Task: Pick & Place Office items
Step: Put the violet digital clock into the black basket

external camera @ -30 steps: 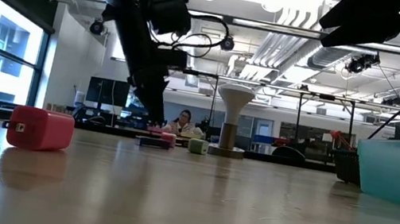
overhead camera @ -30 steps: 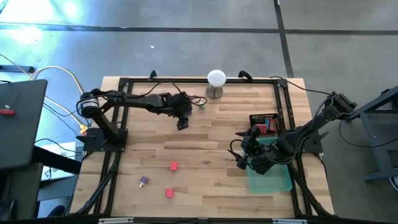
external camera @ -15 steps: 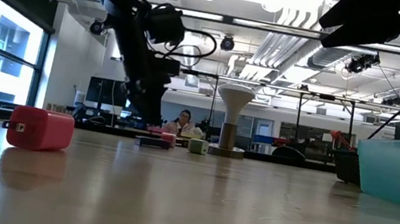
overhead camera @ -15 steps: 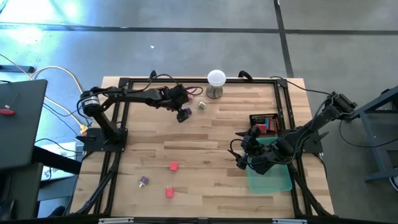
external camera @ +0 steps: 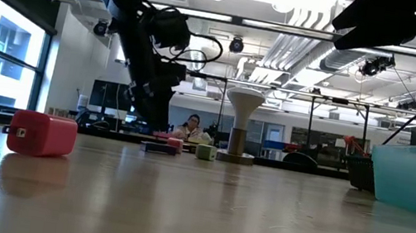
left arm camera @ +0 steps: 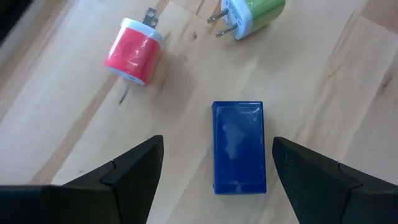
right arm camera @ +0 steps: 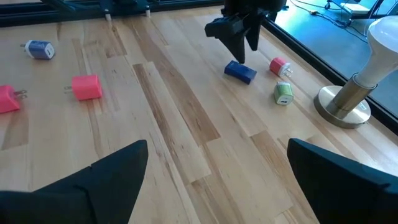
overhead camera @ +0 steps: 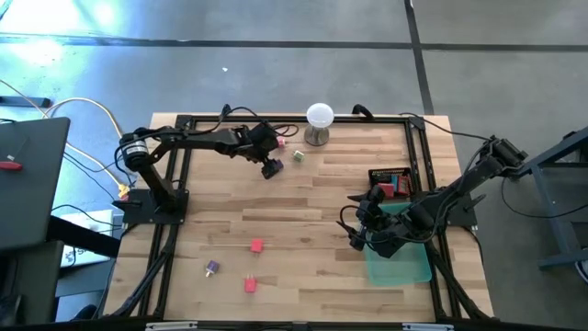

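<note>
The left pincer (left arm camera: 214,165), its dark fingers apart, hovers over a glossy blue rectangular block (left arm camera: 239,147) lying on the pale wood-grain surface (left arm camera: 323,93) near its far edge. Beside it lie a rounded red plug (left arm camera: 132,50) and a green plug (left arm camera: 260,12), both with metal prongs. The right pincer (right arm camera: 217,180) waits with fingers spread at the right edge.

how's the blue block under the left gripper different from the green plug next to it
The blue block is a plain glossy rectangle with no prongs showing; the green plug has a white face with two metal prongs. The blue block lies squarely between the open left gripper fingers, while the green plug lies beyond them, partly out of the left wrist view. The blue block is dark blue; the green plug is pale green. Both lie on the wooden table.
</note>
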